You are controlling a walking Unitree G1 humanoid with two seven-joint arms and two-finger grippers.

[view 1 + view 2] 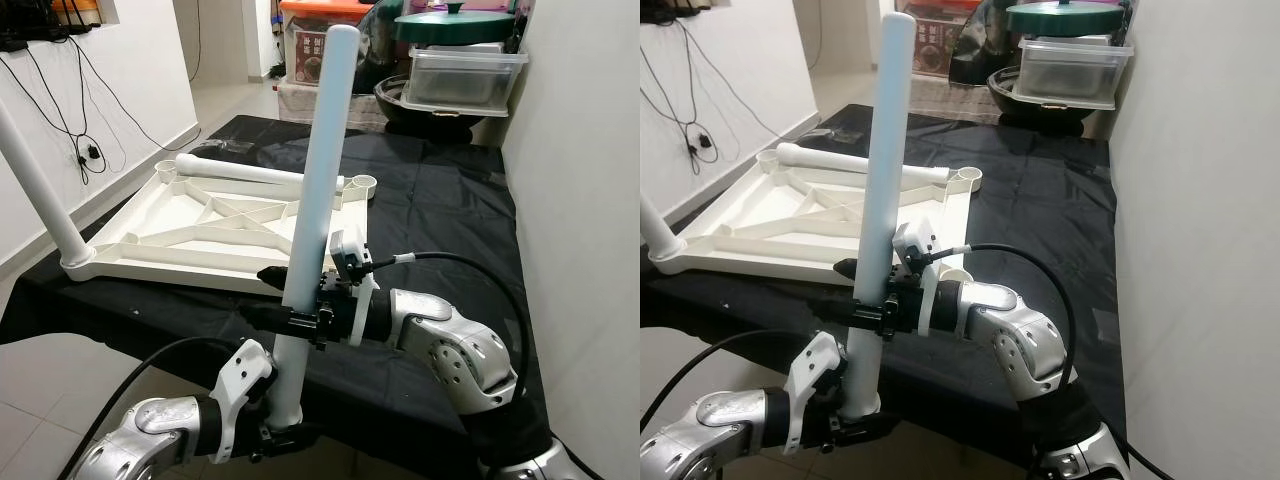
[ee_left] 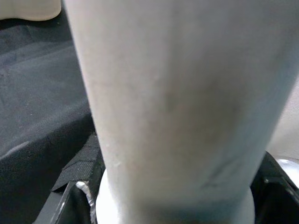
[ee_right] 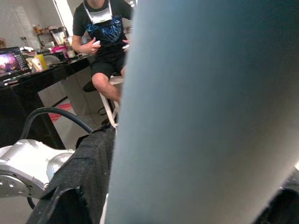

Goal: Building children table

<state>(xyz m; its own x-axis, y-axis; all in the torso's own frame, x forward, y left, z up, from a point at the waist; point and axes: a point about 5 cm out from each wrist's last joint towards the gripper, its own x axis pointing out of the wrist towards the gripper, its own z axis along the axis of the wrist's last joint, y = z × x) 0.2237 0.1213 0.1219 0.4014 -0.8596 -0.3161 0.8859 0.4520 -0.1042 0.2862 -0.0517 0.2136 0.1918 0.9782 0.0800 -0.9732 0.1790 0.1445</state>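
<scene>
I hold a white table leg [image 1: 325,170] upright in front of me, just before the near edge of the black-covered surface. My right gripper [image 1: 292,316] is shut on it about a third of the way up. My left gripper [image 1: 283,420] is shut on its flared lower end. Up close the leg [image 2: 177,102] spans the left wrist view and also the right wrist view [image 3: 210,116]. Behind it the white tabletop [image 1: 200,225] lies underside up. One fitted leg [image 1: 35,185] rises from its near-left corner. Another leg [image 1: 250,172] lies along its far side beside an open corner socket [image 1: 362,184].
A black cloth [image 1: 440,200] covers the work surface. Clear storage boxes under a green lid [image 1: 465,70] stand at the far right against a wall. Cables [image 1: 85,150] hang on the left wall. A person [image 3: 105,32] sits on a stool behind me.
</scene>
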